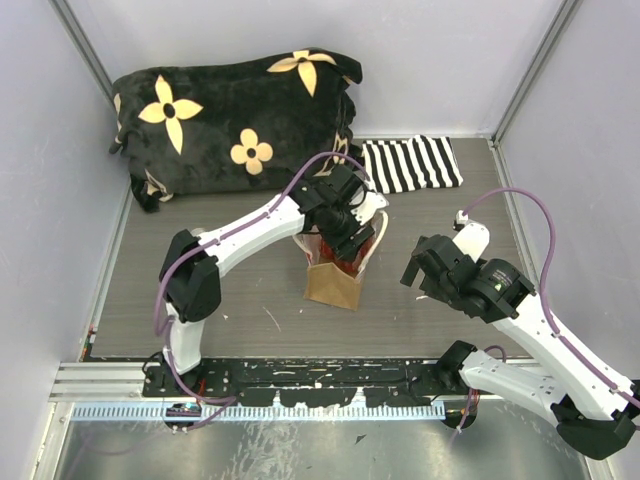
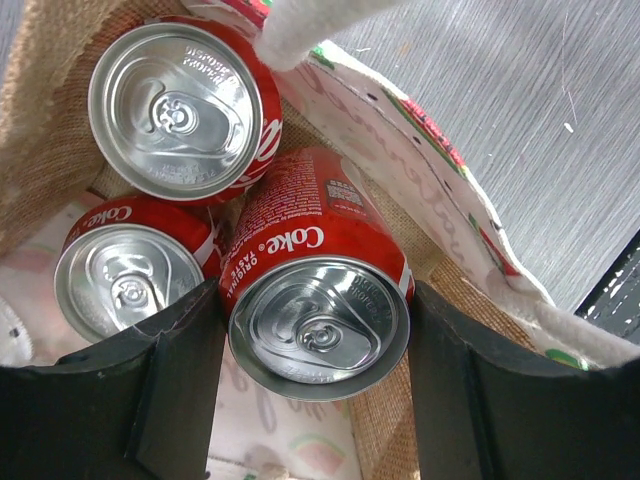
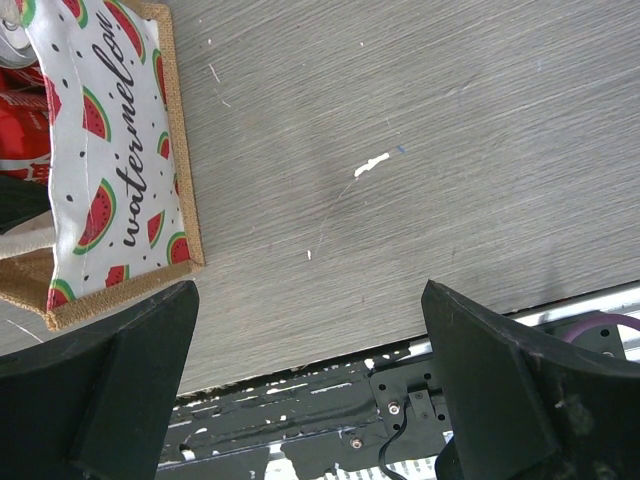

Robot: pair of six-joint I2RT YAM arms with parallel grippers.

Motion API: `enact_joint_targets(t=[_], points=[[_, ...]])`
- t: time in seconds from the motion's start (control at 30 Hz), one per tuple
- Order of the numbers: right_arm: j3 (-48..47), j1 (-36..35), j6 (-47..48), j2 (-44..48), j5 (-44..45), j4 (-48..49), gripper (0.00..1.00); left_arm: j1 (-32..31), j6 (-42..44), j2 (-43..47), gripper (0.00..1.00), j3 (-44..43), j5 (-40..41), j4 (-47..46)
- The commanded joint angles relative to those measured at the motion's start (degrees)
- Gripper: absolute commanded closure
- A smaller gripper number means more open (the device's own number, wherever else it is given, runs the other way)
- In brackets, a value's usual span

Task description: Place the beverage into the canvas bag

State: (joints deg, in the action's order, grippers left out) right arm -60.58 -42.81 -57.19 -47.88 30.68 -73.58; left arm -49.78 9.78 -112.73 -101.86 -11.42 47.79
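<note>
The canvas bag [image 1: 335,285] stands upright at mid-table, tan burlap with a watermelon-print panel. In the left wrist view I look down into its burlap wall [image 2: 40,150], past a cream handle [image 2: 300,30]. Two red Coke cans [image 2: 185,110] [image 2: 130,280] stand inside. My left gripper [image 2: 315,340] is over the bag's mouth [image 1: 345,235], shut on a third Coke can [image 2: 320,320] that tilts against the others. My right gripper [image 1: 420,270] is open and empty to the right of the bag, above bare table [image 3: 310,370]. The bag's print side [image 3: 110,130] shows at the left of the right wrist view.
A black cushion with cream flowers [image 1: 235,115] lies along the back. A black-and-white striped cloth [image 1: 410,165] lies at the back right. The black mounting rail [image 1: 300,380] runs along the table's near edge. Grey walls close in on both sides.
</note>
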Motion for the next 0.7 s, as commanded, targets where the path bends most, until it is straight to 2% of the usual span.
enact_joint_targets(t=[0.0,0.53,0.57,0.67], points=[[-2.61,-0.18,-0.95,0.27,2.11,-0.07,0.00,-0.69,-0.20,-0.95,1.00,-0.88,0.43,-5.11],[-2.22,-0.23,-1.16,0.34,2.02,-0.07,0.00,-1.99,0.02,-3.30,0.99,1.43,2.77,-7.52],[-2.18,-0.20,-1.15,0.33,2.02,-0.07,0.00,-2.05,0.06,-3.29,0.94,1.51,2.91,-7.49],[-2.17,-0.25,-1.16,0.35,1.93,-0.07,0.00,-2.22,0.19,-3.06,0.61,1.76,2.98,-7.36]])
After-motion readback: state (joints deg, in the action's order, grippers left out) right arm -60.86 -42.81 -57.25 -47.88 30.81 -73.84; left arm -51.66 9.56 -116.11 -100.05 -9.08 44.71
